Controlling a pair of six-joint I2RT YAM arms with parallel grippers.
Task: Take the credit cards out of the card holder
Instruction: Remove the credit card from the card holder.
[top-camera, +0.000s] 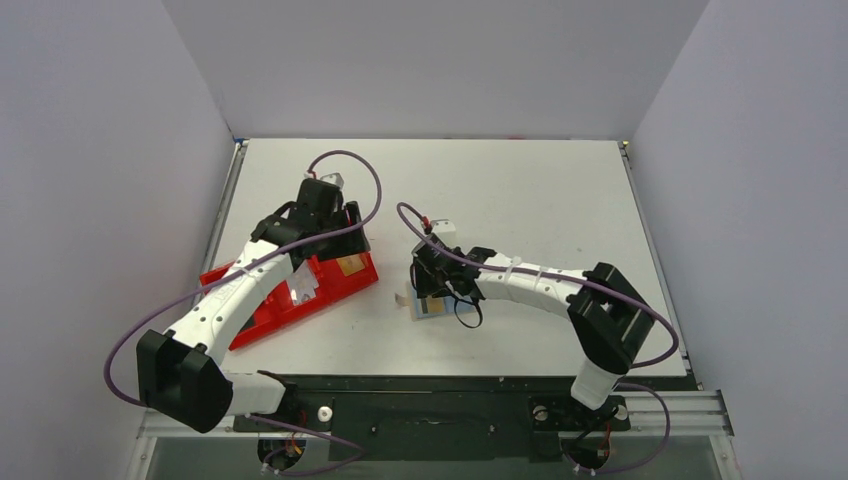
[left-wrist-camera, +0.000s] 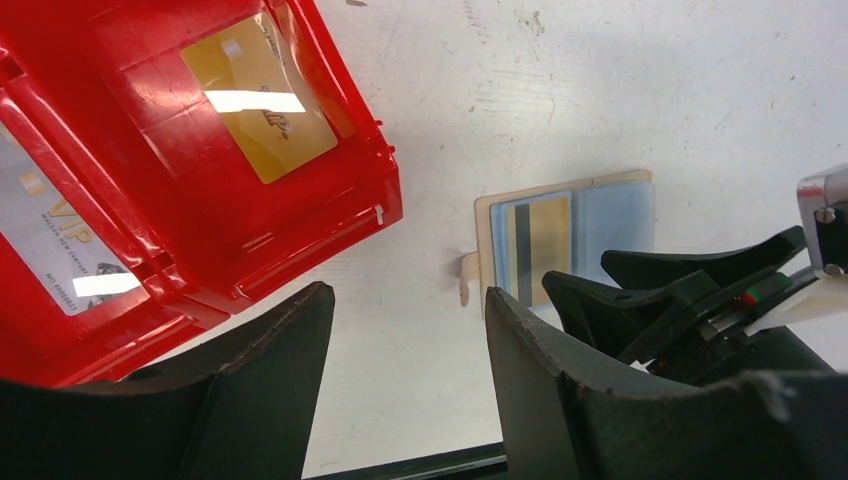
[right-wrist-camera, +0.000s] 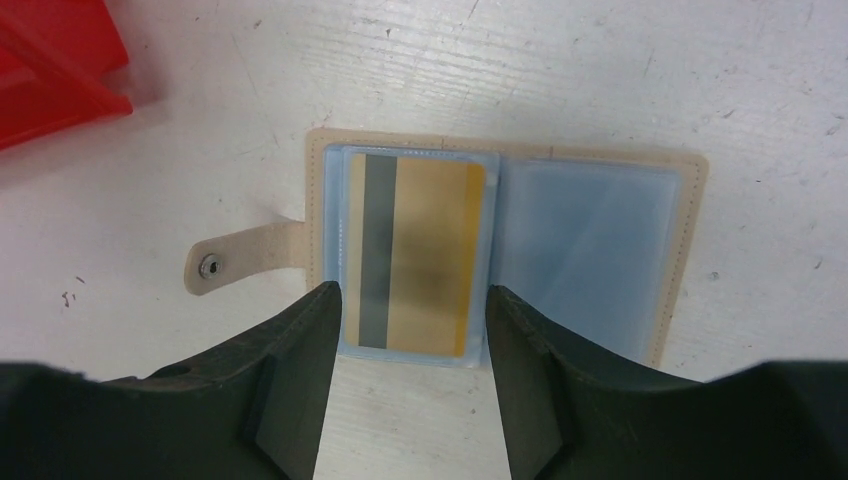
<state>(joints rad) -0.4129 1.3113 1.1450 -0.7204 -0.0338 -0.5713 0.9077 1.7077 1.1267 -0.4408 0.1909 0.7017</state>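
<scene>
Beige card holder (right-wrist-camera: 590, 240) open, gold card (right-wrist-camera: 420, 255) sleeved, right pincer (right-wrist-camera: 410, 300) parted astride it, left pincer (left-wrist-camera: 408, 300) wide, empty

1. The card holder (right-wrist-camera: 590, 245) has a beige cover with stitched edging and pale blue see-through sleeves.
2. The sleeved card (right-wrist-camera: 425, 255) is gold-orange with a dark grey stripe.
3. The tray (left-wrist-camera: 300, 215) is glossy red.
4. In the tray lie a gold card (left-wrist-camera: 258, 98) and a silvery-white card (left-wrist-camera: 55, 235) with gold "VIP" lettering.
5. The table (right-wrist-camera: 600, 70) is white and scuffed.
</scene>
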